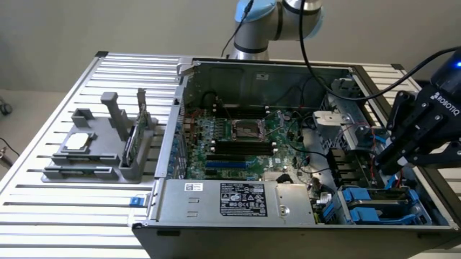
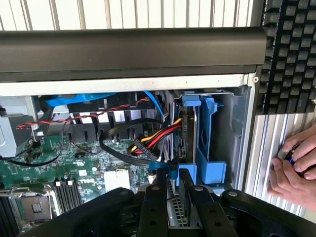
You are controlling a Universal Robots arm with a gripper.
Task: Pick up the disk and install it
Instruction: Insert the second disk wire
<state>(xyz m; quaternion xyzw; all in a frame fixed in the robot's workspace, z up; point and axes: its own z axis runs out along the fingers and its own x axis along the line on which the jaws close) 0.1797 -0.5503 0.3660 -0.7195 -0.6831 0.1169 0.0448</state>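
Crowding the bay, you see cables (image 2: 148,140) beside a blue carrier (image 2: 210,143) in the case (image 1: 252,70), and a person's hand (image 2: 296,165) on the table (image 1: 43,216). The jaws stand part open, with no disk clamped between them. The gripper (image 2: 173,190) reaches down into the case's corner bay.

- The arm (image 1: 277,24) rises at the back of the exterior view.
- The gripper (image 1: 392,162) hangs at that view's right, pointing down.
- Its fingers (image 2: 154,207) stand close together, with a small gap between them.
- A person's hand (image 2: 294,165) rests nearby.
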